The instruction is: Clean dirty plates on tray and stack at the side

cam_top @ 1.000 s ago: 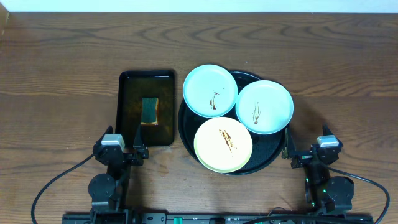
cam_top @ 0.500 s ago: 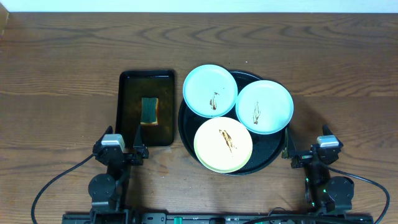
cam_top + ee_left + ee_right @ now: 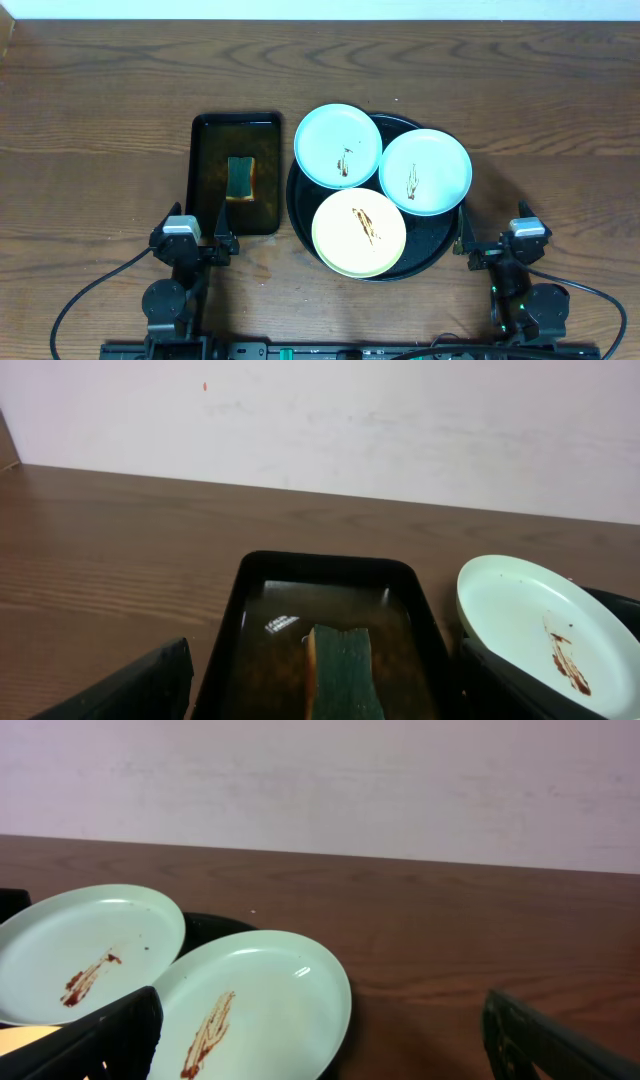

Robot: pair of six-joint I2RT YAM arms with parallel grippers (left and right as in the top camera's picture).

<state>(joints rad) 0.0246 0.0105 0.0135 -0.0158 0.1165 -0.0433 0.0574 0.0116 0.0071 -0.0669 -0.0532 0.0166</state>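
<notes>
Three smeared plates lie on the round black tray: a pale blue plate at the back left, a pale blue plate at the right, and a pale yellow plate in front. My left gripper is open and empty at the near edge, just in front of the sponge tray. My right gripper is open and empty, right of the round tray. The right wrist view shows both blue plates ahead of the open jaws.
A rectangular black tray holding brownish water and a green-yellow sponge lies left of the round tray. It shows in the left wrist view with the sponge. Bare wooden table lies all round.
</notes>
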